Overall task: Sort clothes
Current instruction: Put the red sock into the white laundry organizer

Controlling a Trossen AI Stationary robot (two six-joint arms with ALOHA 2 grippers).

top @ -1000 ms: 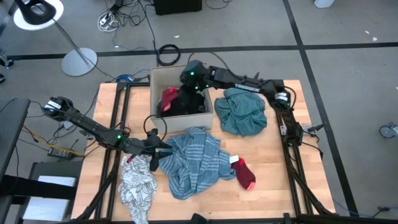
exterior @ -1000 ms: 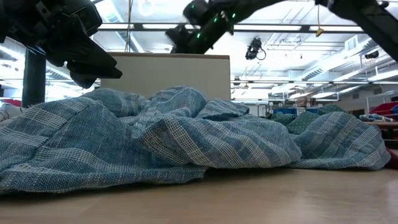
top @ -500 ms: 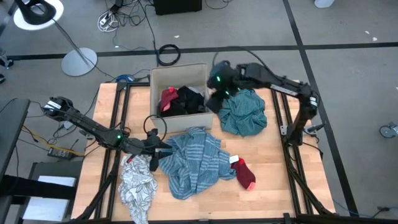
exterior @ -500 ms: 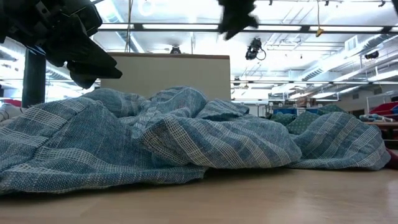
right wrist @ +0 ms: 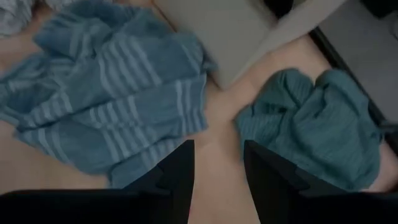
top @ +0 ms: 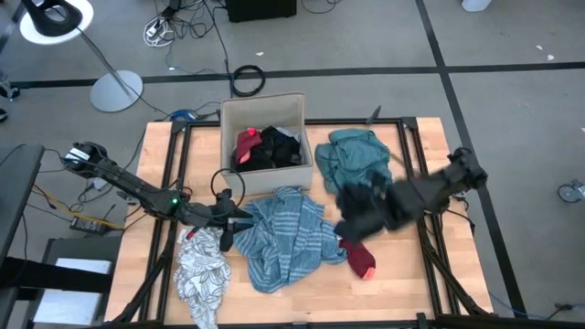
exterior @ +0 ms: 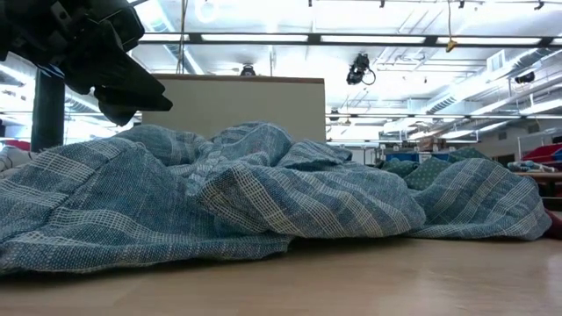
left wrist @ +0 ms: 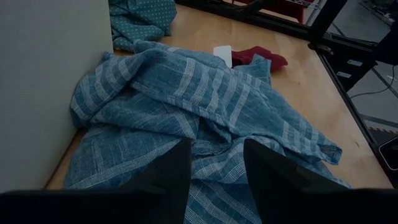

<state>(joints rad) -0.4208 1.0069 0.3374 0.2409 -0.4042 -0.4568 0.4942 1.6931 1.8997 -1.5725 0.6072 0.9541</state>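
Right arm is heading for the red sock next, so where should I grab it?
Take the red sock from straight above, across its narrow middle. It lies flat and alone on the table, white cuff toward the striped shirt, so both sides are clear for the right claw.

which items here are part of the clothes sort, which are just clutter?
Job:
blue-striped woven shirt
teal crumpled garment
red sock
white-grey patterned cloth
red and black pieces inside the tan cardboard box

Lying about:
coiled black cable
white round lamp base
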